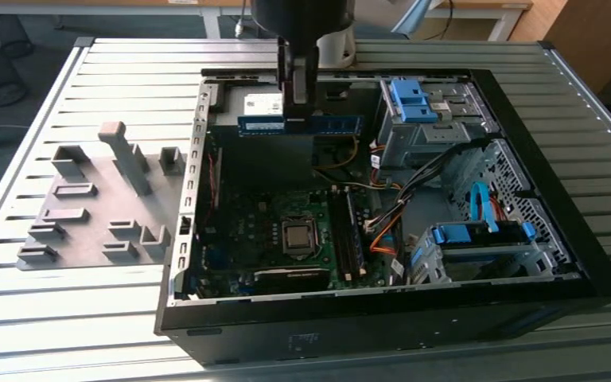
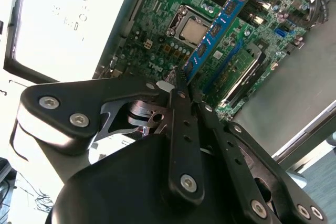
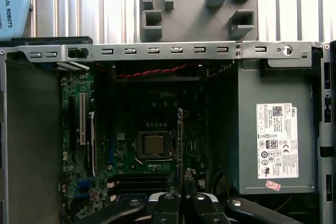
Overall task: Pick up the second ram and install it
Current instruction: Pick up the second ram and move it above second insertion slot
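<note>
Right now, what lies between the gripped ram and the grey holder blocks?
The case's side wall stands between the ram and the holder blocks, in the exterior view.

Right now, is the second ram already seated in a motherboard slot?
No, the gripper holds the second ram in the air above the open case.

Black tool (image 2: 184,83), silver screws (image 2: 188,182)

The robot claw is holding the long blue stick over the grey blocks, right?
No. In the exterior view the gripper holds the long, thin blue-green circuit-board strip over the open black computer case, not over the grey plastic holder blocks, which lie off to the exterior view's left.
</note>
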`<state>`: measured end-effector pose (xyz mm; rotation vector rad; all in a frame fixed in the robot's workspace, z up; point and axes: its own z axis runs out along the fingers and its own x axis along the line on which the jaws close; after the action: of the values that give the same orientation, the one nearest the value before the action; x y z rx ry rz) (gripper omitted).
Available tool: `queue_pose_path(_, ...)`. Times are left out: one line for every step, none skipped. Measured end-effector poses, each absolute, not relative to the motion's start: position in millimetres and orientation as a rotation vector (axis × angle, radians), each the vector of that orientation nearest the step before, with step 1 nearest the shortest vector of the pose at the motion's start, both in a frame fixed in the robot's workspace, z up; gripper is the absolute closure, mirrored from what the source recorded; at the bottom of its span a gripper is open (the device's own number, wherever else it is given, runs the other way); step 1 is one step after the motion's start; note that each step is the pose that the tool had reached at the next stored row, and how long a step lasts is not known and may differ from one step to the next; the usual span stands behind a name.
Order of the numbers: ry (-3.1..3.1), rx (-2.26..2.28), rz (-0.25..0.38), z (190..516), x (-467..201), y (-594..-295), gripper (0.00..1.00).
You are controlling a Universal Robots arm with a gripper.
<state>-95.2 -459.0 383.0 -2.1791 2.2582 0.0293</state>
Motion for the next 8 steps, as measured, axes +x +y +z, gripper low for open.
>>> queue_pose_path(2.258,-2.179,0.029,383.0,-94.9,-459.0,0.86)
queue_pose_path(2.258,-2.179,0.029,383.0,-94.8,-459.0,0.86)
queue_pose_path(2.258,-2.179,0.029,383.0,-94.8,-459.0,0.86)
queue_pose_path(2.258,-2.179,0.029,383.0,-94.8,-459.0,0.86)
queue_pose_path(2.258,-2.179,0.029,383.0,-94.8,-459.0,0.86)
queue_pose_path(2.258,-2.179,0.029,383.0,-94.7,-459.0,0.86)
queue_pose_path(2.258,-2.179,0.029,383.0,-94.7,-459.0,0.86)
queue_pose_path(2.258,-2.179,0.029,383.0,-94.7,-459.0,0.86)
